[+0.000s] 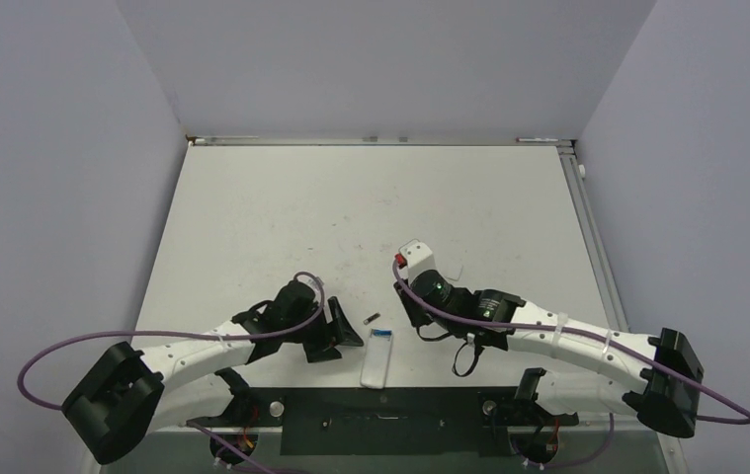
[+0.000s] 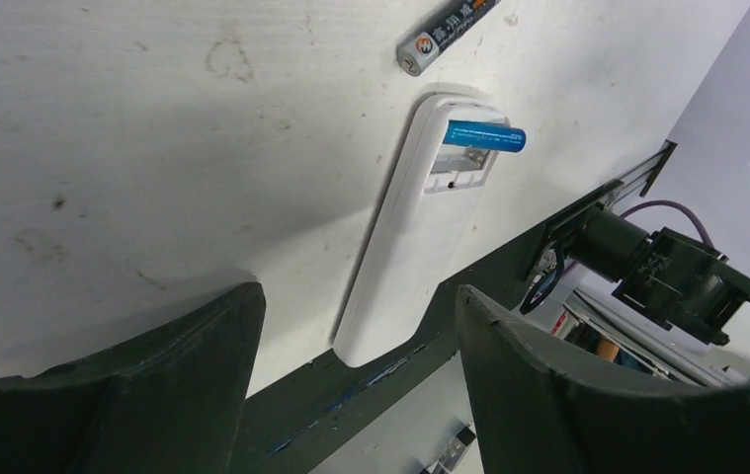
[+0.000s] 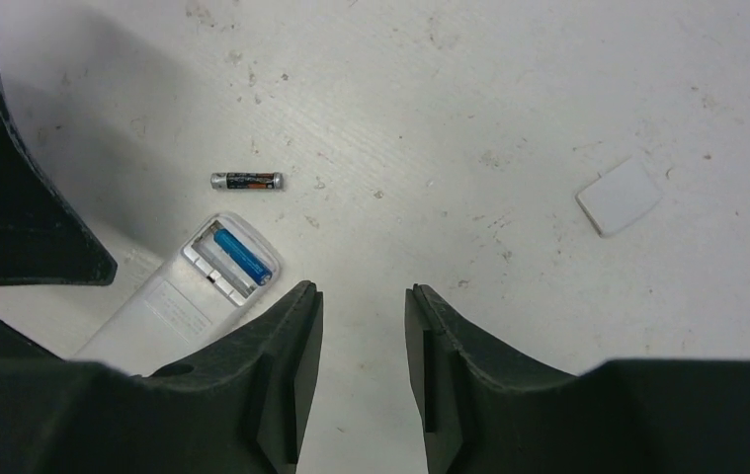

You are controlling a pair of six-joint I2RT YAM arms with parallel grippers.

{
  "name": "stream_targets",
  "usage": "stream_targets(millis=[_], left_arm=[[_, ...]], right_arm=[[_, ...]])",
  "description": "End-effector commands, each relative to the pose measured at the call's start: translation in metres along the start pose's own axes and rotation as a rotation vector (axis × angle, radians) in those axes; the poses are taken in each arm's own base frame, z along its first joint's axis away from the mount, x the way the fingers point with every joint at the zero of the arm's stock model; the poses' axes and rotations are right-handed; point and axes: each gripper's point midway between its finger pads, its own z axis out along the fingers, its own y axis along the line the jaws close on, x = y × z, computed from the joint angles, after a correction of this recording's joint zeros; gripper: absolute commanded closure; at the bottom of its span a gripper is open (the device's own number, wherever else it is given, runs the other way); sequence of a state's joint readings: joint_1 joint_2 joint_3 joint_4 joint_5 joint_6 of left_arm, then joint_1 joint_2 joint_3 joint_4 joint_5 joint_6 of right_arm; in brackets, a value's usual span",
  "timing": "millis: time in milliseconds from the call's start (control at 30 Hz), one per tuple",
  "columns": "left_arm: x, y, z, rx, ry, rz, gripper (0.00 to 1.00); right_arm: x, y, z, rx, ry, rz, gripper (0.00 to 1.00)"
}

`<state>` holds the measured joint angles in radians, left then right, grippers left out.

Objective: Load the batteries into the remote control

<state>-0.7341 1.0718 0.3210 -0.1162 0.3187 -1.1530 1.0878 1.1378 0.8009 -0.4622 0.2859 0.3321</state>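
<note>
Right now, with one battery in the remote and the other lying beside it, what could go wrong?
The blue battery sits in the open bay of the remote control with one end poking past the side; pressing it might pop it out. The dark battery lies loose on the table; being round, it may roll when grabbed. Nothing holds the remote, so a push could slide it.
</note>
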Motion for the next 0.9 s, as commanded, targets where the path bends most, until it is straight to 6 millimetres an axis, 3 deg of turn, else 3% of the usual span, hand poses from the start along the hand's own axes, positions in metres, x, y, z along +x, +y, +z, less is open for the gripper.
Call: stream_targets(millis=[0,233,867], left_arm=[[0.000,-0.014,0.010,0.021,-0.011,0.011,0.33],[0.010,-0.022,0.016,0.040,0.004,0.015,0.37],[0.038,-0.043,0.035,0.074,0.057,0.033,0.52]], right_arm=[[-0.018,-0.008,-0.007,0.000,-0.091,0.177,0.64],[-0.003,-0.008,-0.002,-0.022,-0.058,0.221,0.64],[0.013,0.010,0.019,-0.077,0.022,0.264,0.64]])
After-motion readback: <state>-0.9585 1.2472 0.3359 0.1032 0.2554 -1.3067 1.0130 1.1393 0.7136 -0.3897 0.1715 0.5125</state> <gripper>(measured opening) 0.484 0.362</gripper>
